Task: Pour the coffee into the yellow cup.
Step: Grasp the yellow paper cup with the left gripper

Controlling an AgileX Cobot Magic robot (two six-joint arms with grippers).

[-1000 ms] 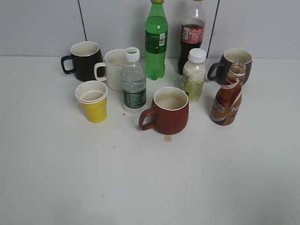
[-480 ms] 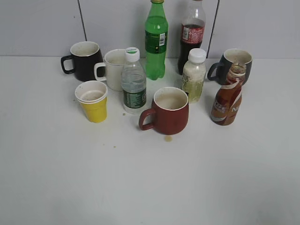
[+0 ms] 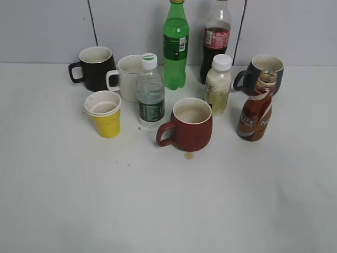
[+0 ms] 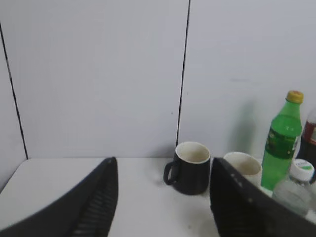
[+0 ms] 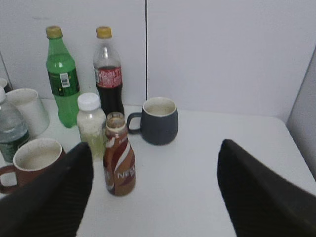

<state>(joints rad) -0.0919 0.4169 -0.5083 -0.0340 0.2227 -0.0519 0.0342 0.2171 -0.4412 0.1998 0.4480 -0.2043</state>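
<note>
Five bottles and five cups on my matte white table; both grippers wide apart, holding nothing.

Landmark: the glossy red mug. The curvy clear coffee bottle stands uncapped to its right, the tapered yellow cup to its left. My left gripper and right gripper hover with ribbed black fingers spread.

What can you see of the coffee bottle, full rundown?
The coffee bottle is small, curvy and clear, looks plastic, with a brown-red label, white swoosh and white lettering. No cap; its mouth is open. Brown liquid fills it up to about the neck. It stands upright on the white table at the right of the group, just in front of the dark grey mug and right of the white-capped pale bottle. Nothing grips it; the right claw is open and short of it.
</note>
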